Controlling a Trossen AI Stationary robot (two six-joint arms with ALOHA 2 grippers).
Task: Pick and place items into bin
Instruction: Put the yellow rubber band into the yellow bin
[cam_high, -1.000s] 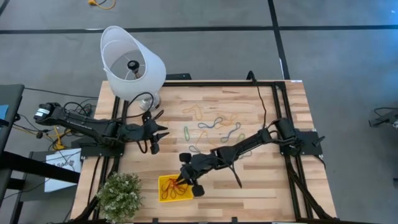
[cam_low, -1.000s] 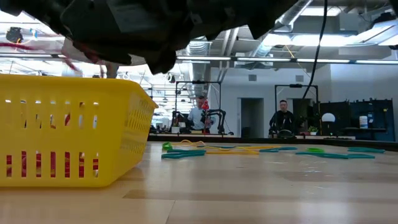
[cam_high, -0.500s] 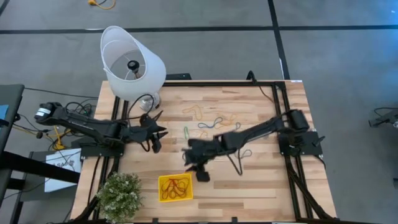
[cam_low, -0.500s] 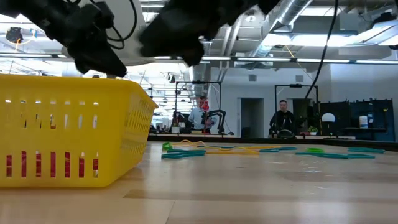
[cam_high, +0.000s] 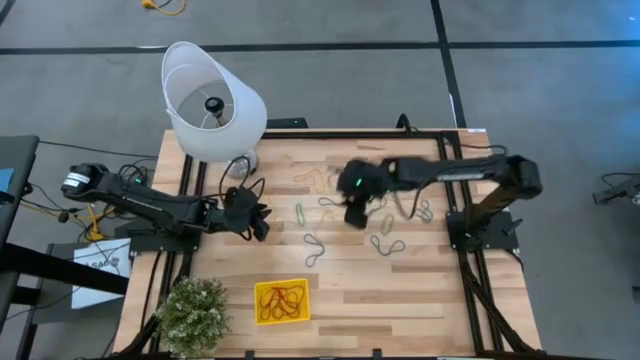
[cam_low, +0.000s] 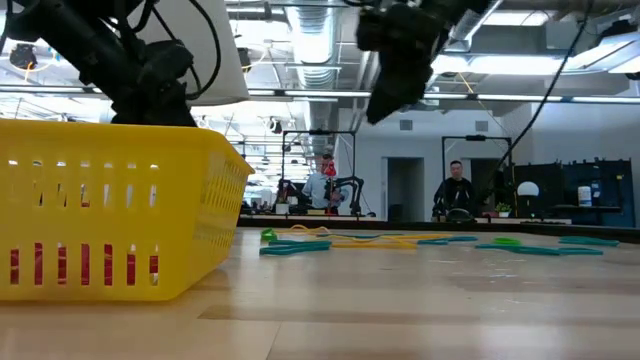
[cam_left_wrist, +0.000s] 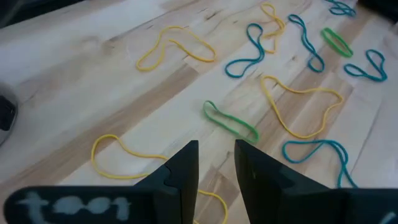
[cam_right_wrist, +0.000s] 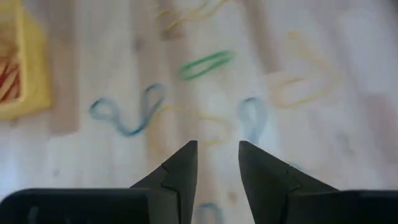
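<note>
The right pincer (cam_high: 352, 208) hangs above the middle of the wooden counter (cam_high: 440, 290), over the scattered rubber bands (cam_high: 345, 200). In its wrist view the two dark fingers (cam_right_wrist: 180, 168) stand apart with only a narrow gap between them, and nothing is held there. Below them lie a green band (cam_right_wrist: 207, 64), a blue band (cam_right_wrist: 127, 112) and some pale yellow loops.

The left pincer (cam_high: 262, 218) is low at the left side of the counter, near the lamp base, pointing towards the bands. Its fingers (cam_left_wrist: 183, 168) also stand a little apart and are empty – a green loop (cam_left_wrist: 230, 121) and a yellow loop (cam_left_wrist: 124, 158) lie on the wood just in front of them.

The yellow bin (cam_high: 281, 301) sits near the front edge of the counter, beside the potted plant (cam_high: 190, 310) and well apart from both pincers. Red and orange bands lie inside it. The white lampshade (cam_high: 210, 100) stands at the far left corner.
</note>
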